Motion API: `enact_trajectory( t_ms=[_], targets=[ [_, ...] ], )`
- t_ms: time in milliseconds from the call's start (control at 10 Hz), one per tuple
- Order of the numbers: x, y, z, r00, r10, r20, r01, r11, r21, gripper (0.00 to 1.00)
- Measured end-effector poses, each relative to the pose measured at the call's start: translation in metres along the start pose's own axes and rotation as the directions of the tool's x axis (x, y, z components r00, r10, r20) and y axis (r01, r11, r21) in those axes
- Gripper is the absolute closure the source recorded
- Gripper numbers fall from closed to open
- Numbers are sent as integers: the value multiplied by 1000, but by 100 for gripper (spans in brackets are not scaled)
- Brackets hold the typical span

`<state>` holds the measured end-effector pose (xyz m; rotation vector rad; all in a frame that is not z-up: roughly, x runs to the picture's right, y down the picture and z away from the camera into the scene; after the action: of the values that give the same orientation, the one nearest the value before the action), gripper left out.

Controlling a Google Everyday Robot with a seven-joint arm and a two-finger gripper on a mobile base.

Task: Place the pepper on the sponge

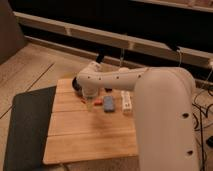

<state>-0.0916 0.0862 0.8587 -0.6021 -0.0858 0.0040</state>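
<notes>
The pepper [97, 103], a small red-orange piece, lies on the wooden table [90, 140] just left of the sponge [108, 104]. The sponge is a small blue block lying flat, and nothing rests on it. My gripper [90, 101] hangs from the white wrist and points down, low over the middle of the pepper. It looks open, with nothing held. The wrist hides the spot right under it.
A white bar-shaped object [125, 101] lies right of the sponge. A dark bowl [76, 86] peeks out behind the wrist at the back left. My bulky white arm [165, 115] covers the table's right side. A dark mat [27, 130] lies on the floor to the left.
</notes>
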Motion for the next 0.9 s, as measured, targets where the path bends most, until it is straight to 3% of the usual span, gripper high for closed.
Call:
enact_trajectory(
  t_ms=[400,900],
  targets=[
    [10,-10,17,999,27,-39,-28,999,-29,35],
    [10,-19,39,998,29,-52,-33,997,-71,35]
  ],
)
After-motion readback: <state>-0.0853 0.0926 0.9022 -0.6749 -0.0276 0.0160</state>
